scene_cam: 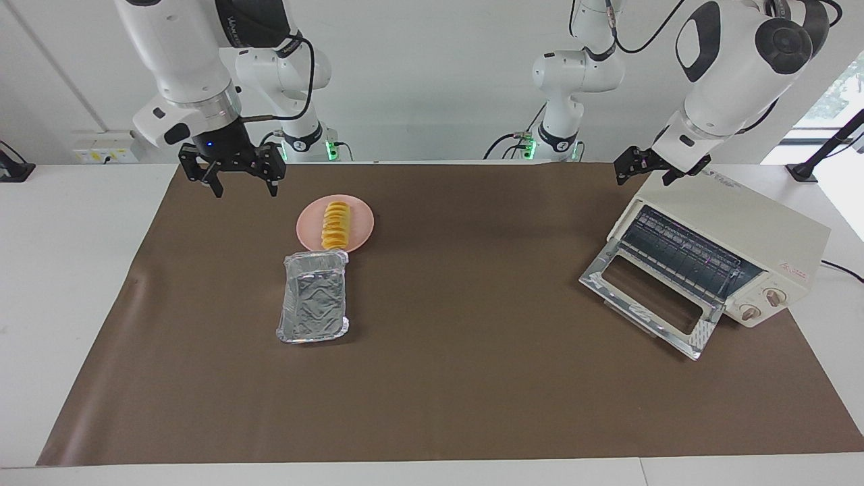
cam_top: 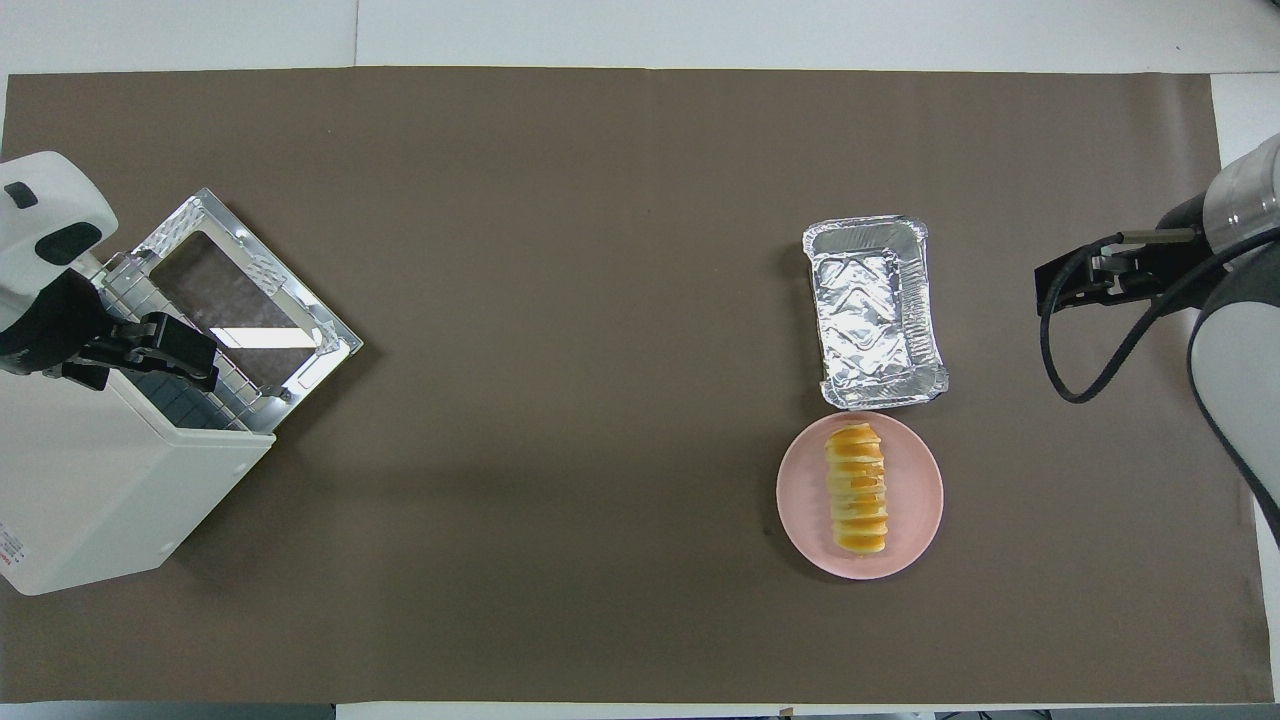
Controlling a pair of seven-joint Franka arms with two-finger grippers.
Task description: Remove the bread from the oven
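Bread [scene_cam: 336, 225], a small ridged golden-yellow loaf, lies on the round pink plate [scene_cam: 361, 230]; probably light, soft, best pinched mid-length. Right gripper [scene_cam: 244, 185] spread wide, empty; left gripper [scene_cam: 644, 170] also spread wide, over the open cream-white oven [scene_cam: 756, 229].

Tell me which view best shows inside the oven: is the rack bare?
Facing view. It looks straight into the oven past its dropped door, showing the bare wire rack. Overhead, the left gripper and the oven's top cover most of the cavity. The bread lies on the pink plate.
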